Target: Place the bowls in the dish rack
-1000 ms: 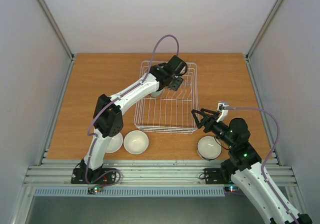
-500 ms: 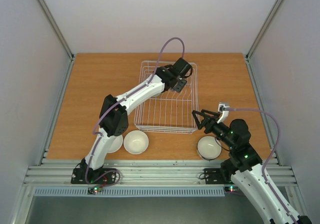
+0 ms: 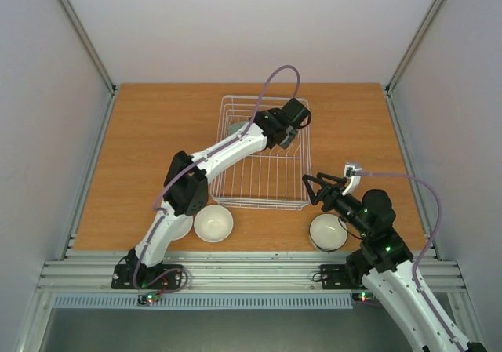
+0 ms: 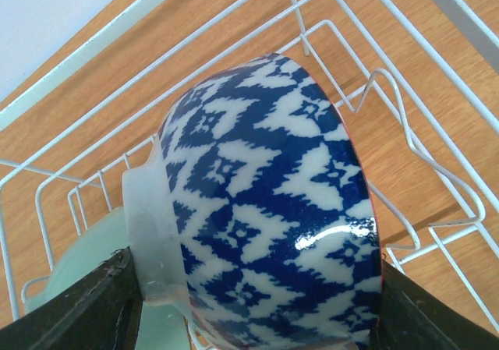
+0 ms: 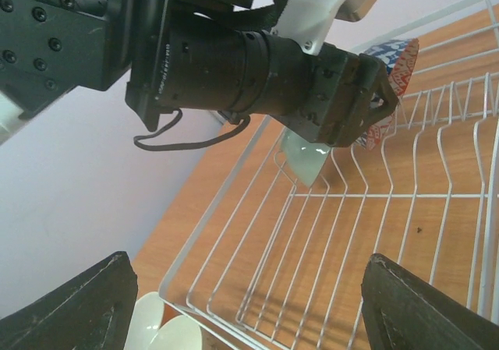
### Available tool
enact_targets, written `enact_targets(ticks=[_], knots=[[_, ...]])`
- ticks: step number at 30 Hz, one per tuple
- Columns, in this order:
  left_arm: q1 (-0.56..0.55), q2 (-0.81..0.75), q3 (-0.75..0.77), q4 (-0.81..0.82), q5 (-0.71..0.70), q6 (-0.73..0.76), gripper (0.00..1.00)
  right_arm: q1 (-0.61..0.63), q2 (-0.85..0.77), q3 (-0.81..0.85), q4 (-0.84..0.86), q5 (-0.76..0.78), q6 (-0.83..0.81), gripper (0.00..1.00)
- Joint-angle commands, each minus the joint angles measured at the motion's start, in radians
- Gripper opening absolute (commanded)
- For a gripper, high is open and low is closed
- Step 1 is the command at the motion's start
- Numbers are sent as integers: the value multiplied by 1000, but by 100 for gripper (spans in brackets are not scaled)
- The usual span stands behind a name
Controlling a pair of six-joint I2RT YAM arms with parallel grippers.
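- Holding the blue patterned bowl [image 4: 265,210] on edge, my left pincer [image 3: 287,135] was clamped across it, one finger at its foot and the other at its rim.
- That bowl hung over the 1 o'clock corner of the dish rack [image 3: 259,208], inside the wire walls. From the wrist view I could not tell whether it rested on the wires yet.
- A pale green bowl [image 4: 86,264] already stood in the rack just beside the blue one's foot, towards 11 o'clock. I could not tell whether the two touched.
- My right pincer [image 3: 316,189] hung spread wide and empty at the rack's 4 o'clock corner, above a white bowl [image 3: 325,233] on the tabletop [image 3: 157,148].
- Another white bowl [image 3: 213,223] sat at the rack's 7 o'clock, with a third partly hidden behind my left arm.
- I judged the step in hand to be seating the blue bowl. Doing it well meant keeping it on edge and lowering it straight down.
- I thought it best to steer clear of the green bowl and to let go only once the rim bore on the wires.
- The main risk seemed to be an early release, which could let the bowl roll.
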Motion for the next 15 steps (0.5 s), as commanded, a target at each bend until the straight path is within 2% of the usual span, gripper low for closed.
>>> enact_targets(ticks=[1, 15], knots=[[-19, 63, 34, -13, -10, -19, 0, 5, -18, -1, -13, 3, -2, 78], [-35, 120, 18, -12, 5, -36, 1, 5, -32, 2, -25, 5, -4, 78]])
